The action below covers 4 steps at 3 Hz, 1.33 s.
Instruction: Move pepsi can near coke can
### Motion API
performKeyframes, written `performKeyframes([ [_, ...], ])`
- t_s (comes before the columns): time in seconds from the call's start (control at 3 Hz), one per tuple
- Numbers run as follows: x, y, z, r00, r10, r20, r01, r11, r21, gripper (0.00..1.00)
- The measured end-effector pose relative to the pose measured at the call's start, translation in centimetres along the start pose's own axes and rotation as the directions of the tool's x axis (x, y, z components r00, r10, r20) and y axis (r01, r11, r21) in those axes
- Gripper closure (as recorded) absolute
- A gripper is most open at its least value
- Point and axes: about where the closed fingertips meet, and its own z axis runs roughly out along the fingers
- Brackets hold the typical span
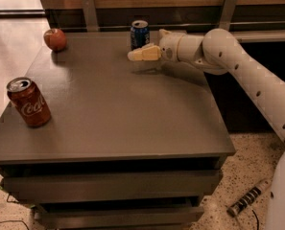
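The pepsi can (139,32), dark blue with a silver top, stands upright at the back edge of the grey table (127,123). My gripper (141,54) reaches in from the right and sits just in front of the can's base, low over the table, overlapping the can's bottom edge. I cannot tell whether it touches the can. The coke can (29,102), red with white lettering, stands upright near the table's front left corner, far from the pepsi can.
A red apple (55,39) lies at the table's back left corner. A wooden panel with metal brackets (88,13) runs behind the table. My white arm (247,75) stretches over the right edge. A striped cylinder (250,202) lies on the floor at the right.
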Motion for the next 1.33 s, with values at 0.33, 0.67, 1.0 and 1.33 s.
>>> performKeyframes([
  [0.33,-0.1,-0.4,1.2,1.0,-0.009,0.027,0.01,0.9998,-0.015,0.0],
  [0.67,-0.7,-1.2,2.7,0.997,-0.024,0.076,0.027,0.9993,-0.027,0.25],
  [1.0,-0.7,-0.8,2.9,0.997,-0.022,0.072,0.025,0.9992,-0.032,0.47],
  [1.33,-0.7,-0.6,3.2,0.997,-0.022,0.073,0.025,0.999,-0.036,0.7],
])
